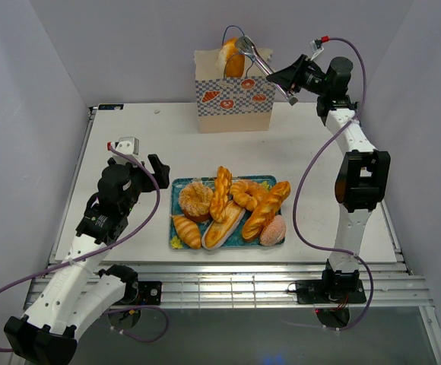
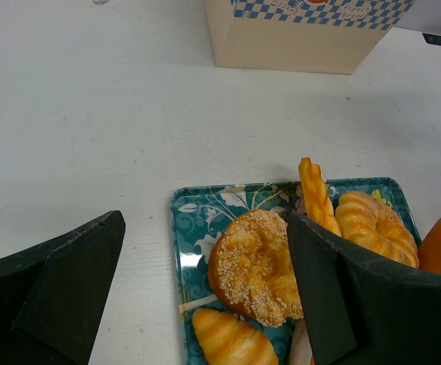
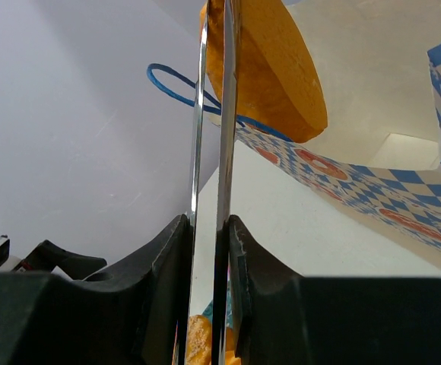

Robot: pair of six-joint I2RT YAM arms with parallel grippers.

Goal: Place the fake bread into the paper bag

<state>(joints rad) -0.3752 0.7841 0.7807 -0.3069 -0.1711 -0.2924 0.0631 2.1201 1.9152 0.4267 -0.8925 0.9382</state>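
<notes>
My right gripper (image 1: 290, 79) is shut on metal tongs (image 1: 260, 67). The tongs pinch a golden bun (image 1: 232, 58) just above the open top of the paper bag (image 1: 234, 103) at the table's back. In the right wrist view the tongs (image 3: 211, 152) run up between my fingers to the bun (image 3: 270, 61), over the bag's opening (image 3: 372, 114). My left gripper (image 1: 157, 170) is open and empty at the left edge of the teal tray (image 1: 175, 199). In its wrist view a sesame bun (image 2: 257, 266), a croissant (image 2: 228, 338) and a twisted loaf (image 2: 314, 194) lie below it.
The tray also holds baguettes (image 1: 267, 207), a ring-shaped pastry (image 1: 245, 193) and a pink-topped bun (image 1: 273, 230). White walls close in the table on three sides. The bag's blue cord handle (image 3: 176, 82) hangs beside the tongs.
</notes>
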